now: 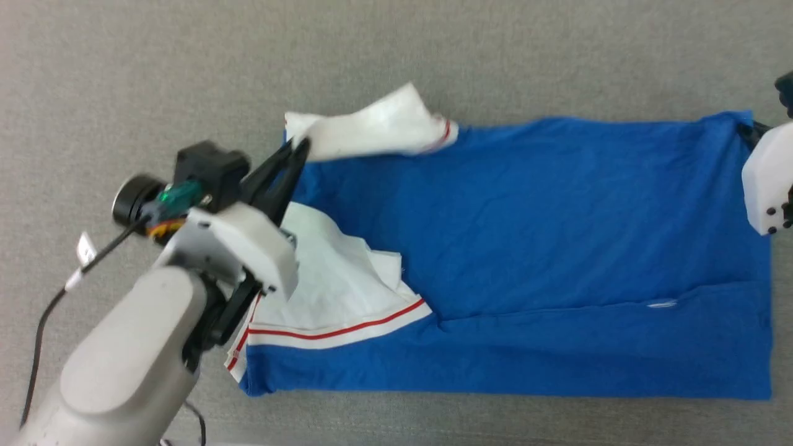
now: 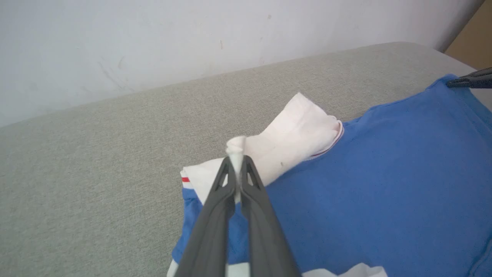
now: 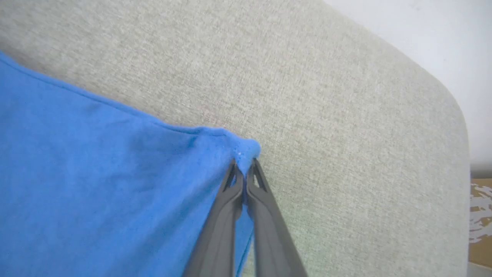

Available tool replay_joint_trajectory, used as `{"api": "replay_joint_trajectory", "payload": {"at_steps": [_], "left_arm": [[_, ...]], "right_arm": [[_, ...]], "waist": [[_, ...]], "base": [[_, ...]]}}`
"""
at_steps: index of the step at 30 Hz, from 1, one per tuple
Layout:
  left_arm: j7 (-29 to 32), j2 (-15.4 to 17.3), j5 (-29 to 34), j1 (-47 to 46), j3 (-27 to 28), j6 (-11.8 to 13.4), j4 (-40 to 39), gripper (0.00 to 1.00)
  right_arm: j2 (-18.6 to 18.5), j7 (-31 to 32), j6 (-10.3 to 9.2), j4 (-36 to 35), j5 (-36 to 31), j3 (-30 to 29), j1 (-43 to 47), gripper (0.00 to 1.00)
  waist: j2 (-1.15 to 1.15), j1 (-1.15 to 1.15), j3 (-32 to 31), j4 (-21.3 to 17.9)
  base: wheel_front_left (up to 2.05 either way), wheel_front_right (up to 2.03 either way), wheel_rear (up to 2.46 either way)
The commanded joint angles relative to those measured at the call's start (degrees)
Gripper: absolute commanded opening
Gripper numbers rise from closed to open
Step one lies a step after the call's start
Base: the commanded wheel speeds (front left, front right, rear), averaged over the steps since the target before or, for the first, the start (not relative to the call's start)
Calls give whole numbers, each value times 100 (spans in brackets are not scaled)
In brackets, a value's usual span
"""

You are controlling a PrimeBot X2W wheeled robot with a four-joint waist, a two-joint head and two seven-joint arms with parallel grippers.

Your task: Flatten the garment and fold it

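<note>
Head view: blue jersey (image 1: 526, 248) flat on grey upholstered surface (image 1: 186, 74), frame centre to right. Left gripper (image 2: 237, 161) clamped on white sleeve (image 1: 372, 127), upper left. Right gripper (image 3: 243, 164) pinching blue hem corner (image 3: 246, 149), upper right.

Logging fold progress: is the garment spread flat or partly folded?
Partly folded. The garment has its near long edge turned over the blue body, near white sleeve lying on top; the far long edge is not.

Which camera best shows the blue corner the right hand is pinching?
The right wrist view: the right hand is shut on the garment's corner, close up. The head view has it at the far right edge; the left wrist view shows it small, upper right.
</note>
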Motion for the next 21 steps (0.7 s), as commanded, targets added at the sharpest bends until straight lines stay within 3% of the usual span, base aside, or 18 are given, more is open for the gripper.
{"api": "replay_joint_trajectory", "payload": {"at_steps": [1, 11, 21], "left_arm": [[-100, 22, -83, 234, 72, 93, 40, 0], [-406, 287, -704, 1726, 361, 415, -278, 0], [-106, 535, -1091, 2806, 214, 558, -453, 0]], "right_arm": [[19, -176, -6, -16, 46, -78, 158, 0], [190, -866, -6, -765, 480, -965, 1664, 0], [278, -713, -6, -1728, 342, -1270, 3061, 0]], "waist": [[0, 0, -356, -85], [0, 0, -1161, -158], [0, 0, -1318, -197]], "base": [[0, 0, 0], [0, 0, 0], [0, 0, 0]]}}
